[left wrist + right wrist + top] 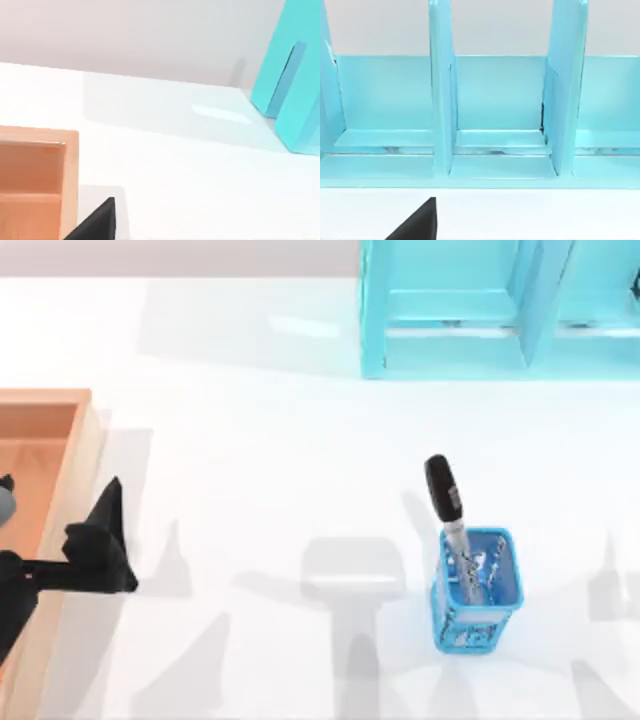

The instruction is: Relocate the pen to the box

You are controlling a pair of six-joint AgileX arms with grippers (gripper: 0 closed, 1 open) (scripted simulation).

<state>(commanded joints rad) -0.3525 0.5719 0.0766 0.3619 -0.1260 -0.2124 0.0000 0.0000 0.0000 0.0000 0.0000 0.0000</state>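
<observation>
1. The box (pixel 82 445), a tan wooden tray with an orange-brown floor, is cut off at the table's left edge.
2. The left gripper (pixel 108 530) hangs beside its rim; jaw spread cannot be told.
3. The pen (pixel 447 508), with a glossy black cap and silver barrel, leans in the blue mesh basket (pixel 478 590), right of centre.
4. The cyan shelf (pixel 495 115) stands behind.

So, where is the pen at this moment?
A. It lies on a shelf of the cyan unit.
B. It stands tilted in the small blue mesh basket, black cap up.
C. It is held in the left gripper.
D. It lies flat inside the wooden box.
B: in the top view the pen leans out of the blue mesh basket with its black cap uppermost, far from the wooden box.
</observation>
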